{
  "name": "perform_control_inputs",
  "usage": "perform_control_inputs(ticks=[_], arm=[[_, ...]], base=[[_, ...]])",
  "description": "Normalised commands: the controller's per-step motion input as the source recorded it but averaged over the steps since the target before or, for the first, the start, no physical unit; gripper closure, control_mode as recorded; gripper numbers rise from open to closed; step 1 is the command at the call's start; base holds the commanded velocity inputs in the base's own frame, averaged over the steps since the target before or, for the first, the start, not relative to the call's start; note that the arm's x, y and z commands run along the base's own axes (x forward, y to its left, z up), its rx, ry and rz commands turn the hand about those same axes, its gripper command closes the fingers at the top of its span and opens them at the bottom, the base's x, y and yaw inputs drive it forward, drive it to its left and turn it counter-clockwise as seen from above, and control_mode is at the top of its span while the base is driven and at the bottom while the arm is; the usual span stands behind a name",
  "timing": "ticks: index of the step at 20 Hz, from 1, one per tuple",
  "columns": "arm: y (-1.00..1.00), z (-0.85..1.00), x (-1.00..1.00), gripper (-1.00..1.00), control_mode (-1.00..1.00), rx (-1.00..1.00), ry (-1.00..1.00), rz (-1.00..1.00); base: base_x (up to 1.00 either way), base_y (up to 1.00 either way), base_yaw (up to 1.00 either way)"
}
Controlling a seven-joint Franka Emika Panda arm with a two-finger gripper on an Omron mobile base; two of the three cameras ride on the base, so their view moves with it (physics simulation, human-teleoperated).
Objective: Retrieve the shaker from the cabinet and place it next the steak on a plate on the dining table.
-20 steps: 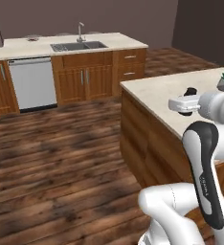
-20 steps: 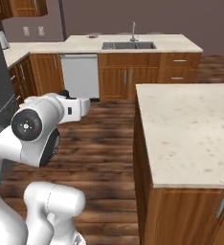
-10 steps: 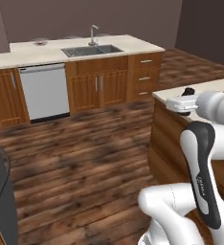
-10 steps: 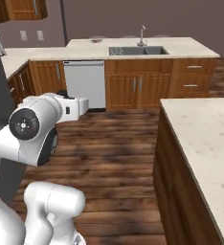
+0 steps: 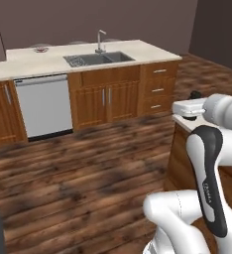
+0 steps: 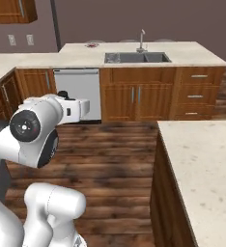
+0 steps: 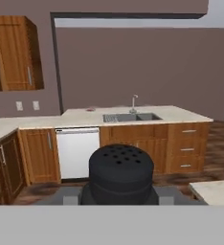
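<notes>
While the arm stood folded above the wooden floor (image 5: 88,173), the hand (image 7: 120,194) was clenched on the shaker (image 7: 120,174), whose black perforated top filled the lower middle of the hand view, upright between the fingers. From the left base view only a small dark part of the shaker (image 5: 195,94) peeked above the white wrist. The long surface (image 6: 148,48) with the inset sink (image 6: 136,57) and tap (image 6: 142,38) ran across the far side of the room, with a dishwasher (image 6: 77,91) and a stack of drawers (image 6: 197,91) beneath it. A small reddish thing (image 6: 91,45) lay on that surface left of the sink, too small to make out. The corner of a nearer stone-topped island (image 6: 202,164) stood to the robot's right. A wall cabinet (image 7: 16,52) with a closed door hung high at the left.
</notes>
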Motion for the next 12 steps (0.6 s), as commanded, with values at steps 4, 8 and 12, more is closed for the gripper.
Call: perform_control_inputs(ticks=[4,8,12], arm=[[0.0,0.0,0.0,1.0,1.0,0.0,0.0,0.0],[0.0,0.0,0.0,1.0,1.0,0.0,0.0,0.0],[0.0,0.0,0.0,1.0,1.0,0.0,0.0,0.0]], base=[[1.0,-0.35,0.07],[1.0,-0.04,0.01],[1.0,0.06,0.0]])
